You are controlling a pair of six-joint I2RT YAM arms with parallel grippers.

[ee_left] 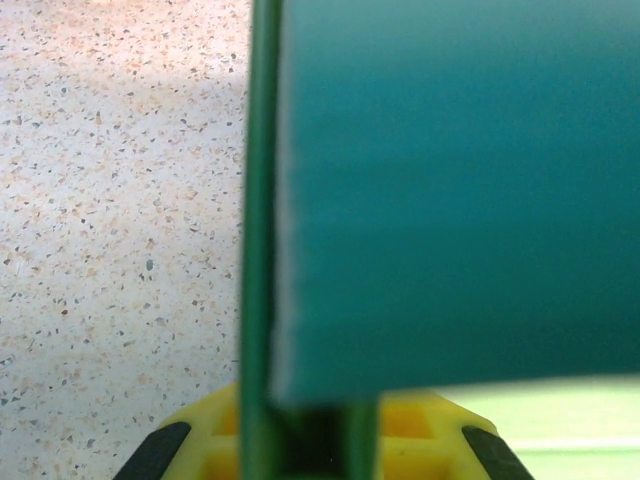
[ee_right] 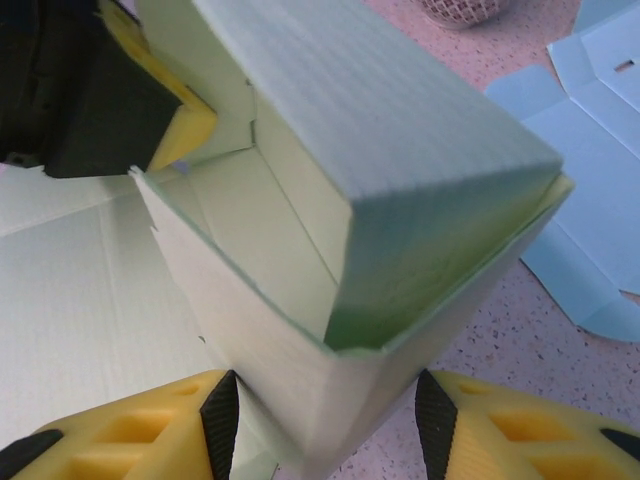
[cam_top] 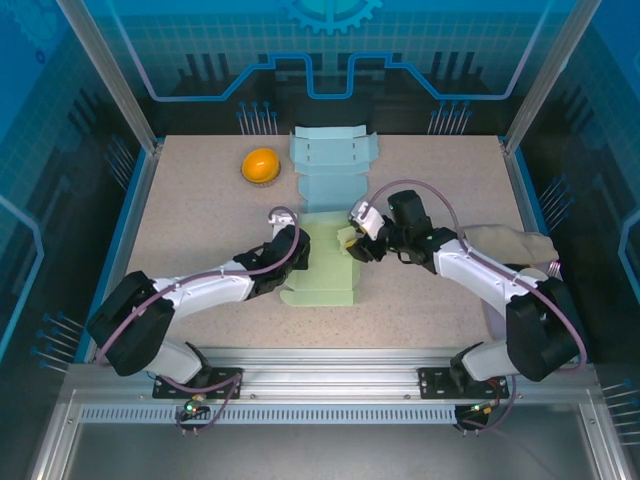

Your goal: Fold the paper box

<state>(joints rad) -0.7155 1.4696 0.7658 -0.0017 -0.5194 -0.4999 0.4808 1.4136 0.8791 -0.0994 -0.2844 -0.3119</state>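
Note:
The pale green paper box (cam_top: 325, 262) lies at the table's middle, partly folded, with walls raised over its flat panels. My left gripper (cam_top: 291, 250) is at its left side and shut on an upright green flap (ee_left: 258, 250) that stands between its yellow fingers (ee_left: 205, 440). My right gripper (cam_top: 352, 243) is at the box's right side. Its jaws stand open astride a raised corner of the box (ee_right: 330, 300); the left pad (ee_right: 220, 420) touches the wall and the right pad (ee_right: 435, 420) sits close beside it. The left gripper's finger (ee_right: 175, 115) shows behind the box.
A flat, unfolded light blue box (cam_top: 330, 165) lies just behind the green one. An orange round object (cam_top: 261, 165) sits at the back left. A white cloth (cam_top: 515, 245) lies at the right edge, beside the right arm.

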